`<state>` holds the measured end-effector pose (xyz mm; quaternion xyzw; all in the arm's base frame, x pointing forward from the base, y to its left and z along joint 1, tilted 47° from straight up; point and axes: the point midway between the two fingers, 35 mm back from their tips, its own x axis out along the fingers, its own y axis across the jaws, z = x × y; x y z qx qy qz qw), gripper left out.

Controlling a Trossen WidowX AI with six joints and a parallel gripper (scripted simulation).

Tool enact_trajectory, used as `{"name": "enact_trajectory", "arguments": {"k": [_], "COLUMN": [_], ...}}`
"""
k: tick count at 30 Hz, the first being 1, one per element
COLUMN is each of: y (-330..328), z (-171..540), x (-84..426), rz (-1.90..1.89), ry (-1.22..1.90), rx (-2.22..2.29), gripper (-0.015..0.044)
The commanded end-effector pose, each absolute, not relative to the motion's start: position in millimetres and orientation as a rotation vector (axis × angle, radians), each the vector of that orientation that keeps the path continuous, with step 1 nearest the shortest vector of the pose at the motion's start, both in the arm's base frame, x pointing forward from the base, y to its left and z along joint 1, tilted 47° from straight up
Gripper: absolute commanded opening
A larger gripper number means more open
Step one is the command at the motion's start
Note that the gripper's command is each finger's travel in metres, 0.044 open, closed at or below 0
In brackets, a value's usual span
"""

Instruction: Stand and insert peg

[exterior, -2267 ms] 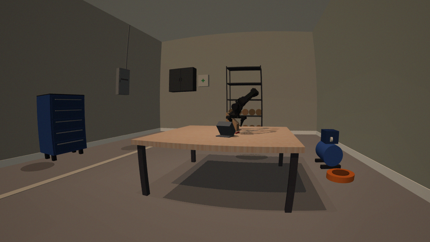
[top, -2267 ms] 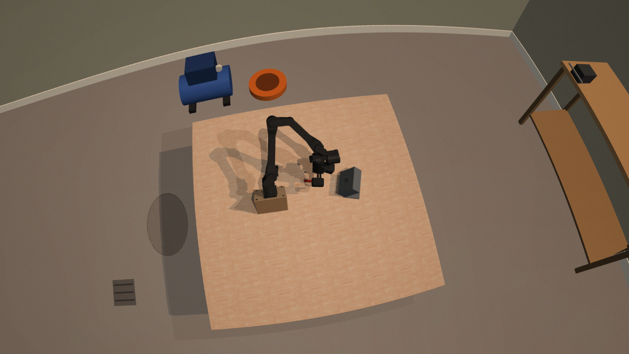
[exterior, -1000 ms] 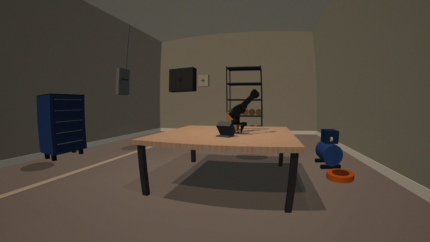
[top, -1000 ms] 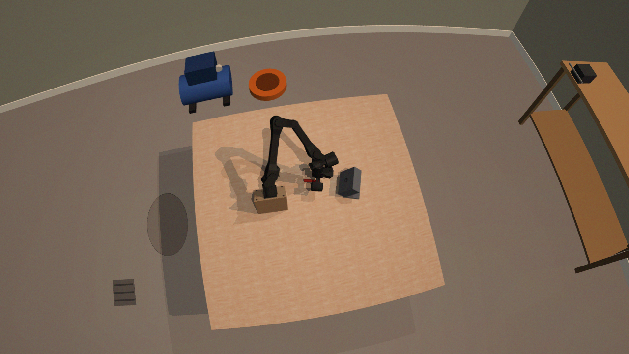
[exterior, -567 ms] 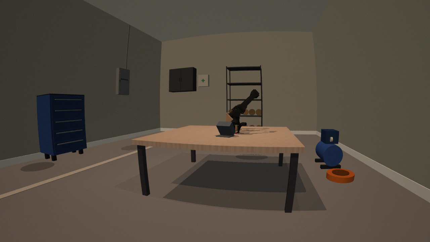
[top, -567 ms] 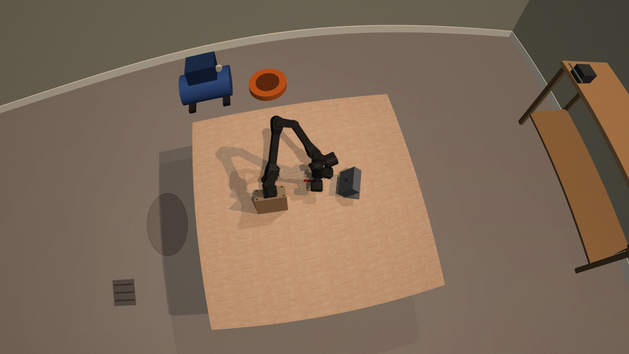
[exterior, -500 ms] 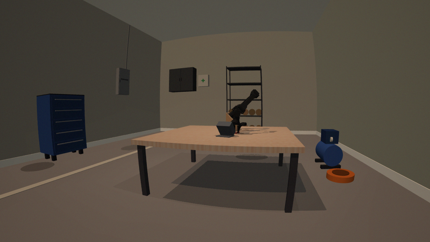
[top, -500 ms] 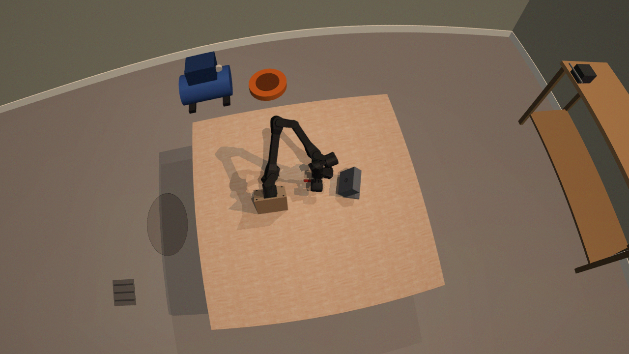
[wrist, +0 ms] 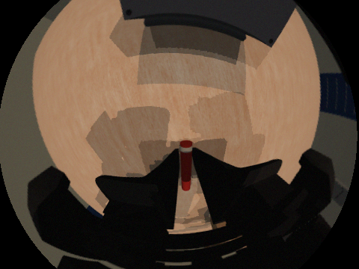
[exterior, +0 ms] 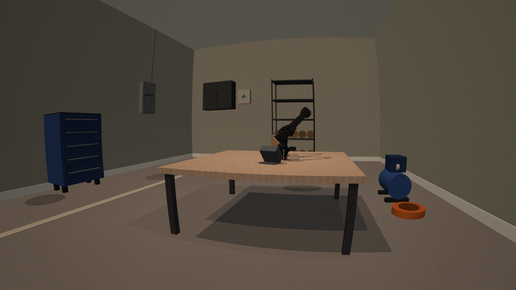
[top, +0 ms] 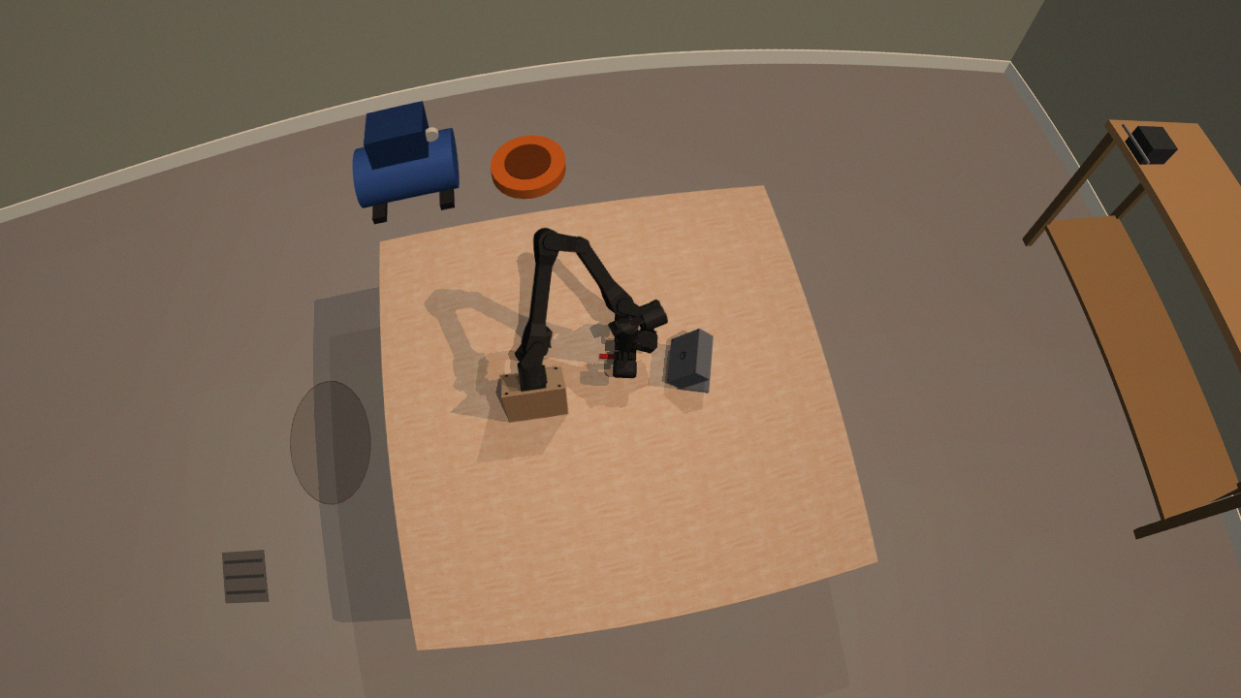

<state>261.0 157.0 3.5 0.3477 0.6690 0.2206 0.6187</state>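
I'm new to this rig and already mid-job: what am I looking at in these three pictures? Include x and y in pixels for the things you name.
The machine is one jointed black arm (top: 539, 291) (exterior: 296, 121) ending in a two-fingered claw (top: 616, 356) (exterior: 285, 158) (wrist: 185, 152). The top view looks down; the exterior view looks across the room; the wrist view looks past the fingers. On the wooden table (top: 607, 521) (exterior: 252, 170) (wrist: 75, 75) lies a red peg (top: 604, 356) (wrist: 186, 168) with a white band, between the fingertips. They are very near it; whether they grip it, I cannot tell. Beyond stands the dark sloped panel (top: 691, 370) (exterior: 270, 155) (wrist: 209, 8).
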Motion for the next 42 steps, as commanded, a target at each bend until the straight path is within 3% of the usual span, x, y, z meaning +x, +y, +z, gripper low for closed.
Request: {"name": "enact_trajectory", "arguments": {"k": [1,42], "y": [157,143], "z": [3,17], "x": [261,255], "rz": [0.502,0.366], "ry": [1.54,1.26], "rx": [0.8,0.836], "gripper": [0.0051,0.0051]}}
